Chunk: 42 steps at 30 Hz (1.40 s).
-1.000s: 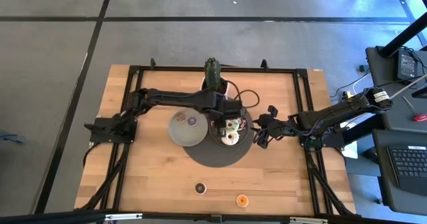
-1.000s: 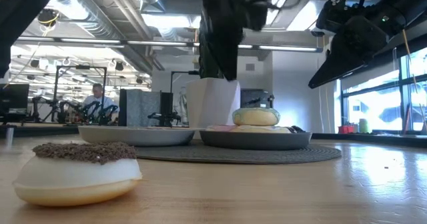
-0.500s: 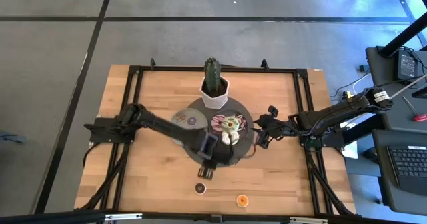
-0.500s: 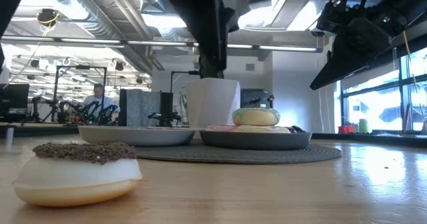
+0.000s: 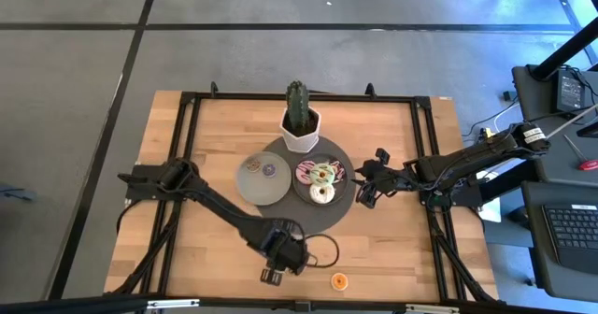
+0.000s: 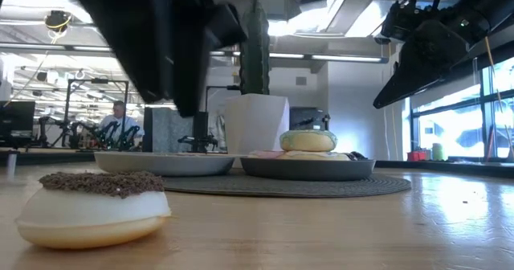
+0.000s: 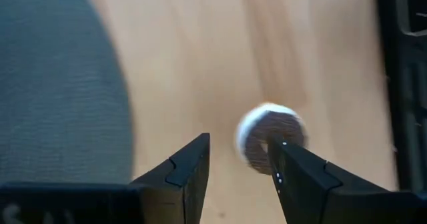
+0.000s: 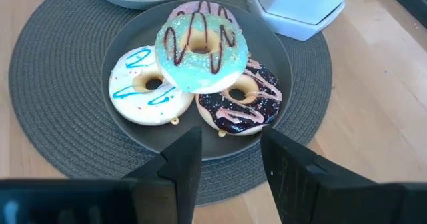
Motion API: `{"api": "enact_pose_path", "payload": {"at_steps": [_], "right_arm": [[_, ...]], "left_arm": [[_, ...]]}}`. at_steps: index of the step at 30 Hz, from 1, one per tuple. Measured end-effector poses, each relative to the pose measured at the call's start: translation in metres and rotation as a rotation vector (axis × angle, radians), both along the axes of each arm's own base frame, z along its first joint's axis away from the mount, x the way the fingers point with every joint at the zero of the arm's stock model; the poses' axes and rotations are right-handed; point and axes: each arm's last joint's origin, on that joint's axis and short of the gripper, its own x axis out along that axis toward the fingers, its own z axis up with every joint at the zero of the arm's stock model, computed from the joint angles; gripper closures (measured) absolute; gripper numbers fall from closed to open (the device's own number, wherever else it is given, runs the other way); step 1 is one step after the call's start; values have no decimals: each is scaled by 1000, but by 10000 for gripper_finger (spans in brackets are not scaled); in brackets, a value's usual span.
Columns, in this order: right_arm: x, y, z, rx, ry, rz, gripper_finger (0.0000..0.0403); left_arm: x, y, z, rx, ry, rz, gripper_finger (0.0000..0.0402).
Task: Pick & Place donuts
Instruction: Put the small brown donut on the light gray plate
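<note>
Left gripper (image 5: 270, 275): I am seeing it reaching down over the front edge of the pale wooden counter (image 5: 206, 230); its dark fingers (image 7: 183, 177) are standing apart with nothing between them.
Small cream ring donut with dark brown top (image 7: 268, 139): it is lying on the bare wood just ahead of the left fingers, close beside one fingertip; in the low view it is sitting large in the foreground (image 6: 94, 206); I cannot pick it out under the arm in the high view.
Tiny orange ring donut (image 5: 339, 280): it is resting on the counter near the front edge, just beside the left gripper.
Right gripper (image 5: 366, 185): it is hovering beside the round dark grey woven mat (image 5: 344, 216), at its right rim; its fingers (image 8: 180, 167) are standing apart, empty.
Dark grey round plate (image 8: 280, 57): it is sitting on the mat, holding a white donut with blue drizzle (image 8: 147, 94), a chocolate donut with pink drizzle (image 8: 243, 104) and a pale green donut with brown drizzle (image 8: 200, 47) stacked across the others.
Lighter grey round plate (image 5: 252, 185): it is lying touching the dark plate's left side, carrying a small purple ring (image 5: 268, 171).
Green cactus in a white pot (image 5: 300, 118): it is standing at the far rim of the mat.
</note>
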Motion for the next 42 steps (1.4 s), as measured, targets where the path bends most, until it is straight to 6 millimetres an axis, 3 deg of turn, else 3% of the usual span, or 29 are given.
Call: {"api": "enact_pose_path", "payload": {"at_steps": [9,13,21,36,42], "right_arm": [[0,1,0,36,-5,-4,248],[0,1,0,40,-4,0,248],[1,2,0,58,-9,12,248],[1,2,0,56,-8,13,248],[1,2,0,55,-8,12,248]], "left_arm": [[-8,-28,-4,30,-73,-52,258],[-9,-27,-7,62,-87,28,258],[-17,-12,-34,58,13,172,258],[-14,-16,-34,-59,34,151,260],[-12,-16,-39,-55,38,153,291]]}}
